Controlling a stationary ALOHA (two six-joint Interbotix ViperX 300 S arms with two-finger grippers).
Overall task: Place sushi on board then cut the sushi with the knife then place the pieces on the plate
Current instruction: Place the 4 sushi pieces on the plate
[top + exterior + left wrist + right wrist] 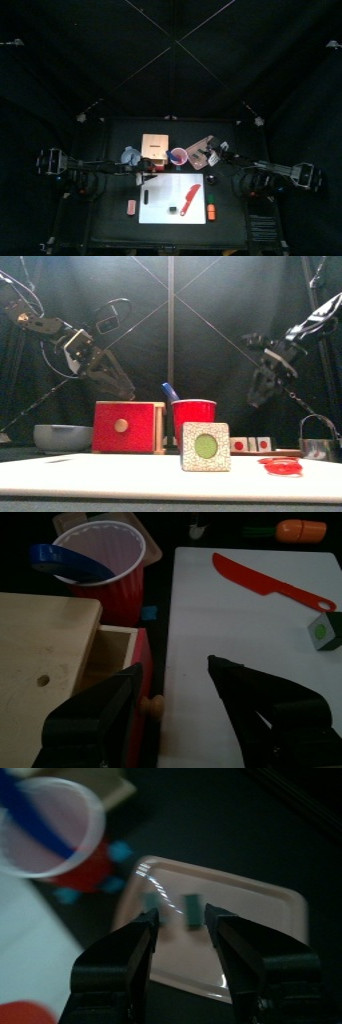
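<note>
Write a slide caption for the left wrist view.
Open left tool at the edge of a white cutting board bearing a red toy knife; blue toy knife in a red cup.

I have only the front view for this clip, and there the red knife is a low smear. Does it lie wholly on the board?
Observer: Yes. The left wrist view shows the whole red knife lying flat on the board.
Reviewer: I can't make out the pink tray from here. Is anything on it yet?
Observer: The right wrist view shows at least one dark sushi piece lying on the pink tray.
Reviewer: Is either gripper holding something?
Observer: No. In their wrist views the left gripper and the right gripper are both open and hold nothing.
</note>
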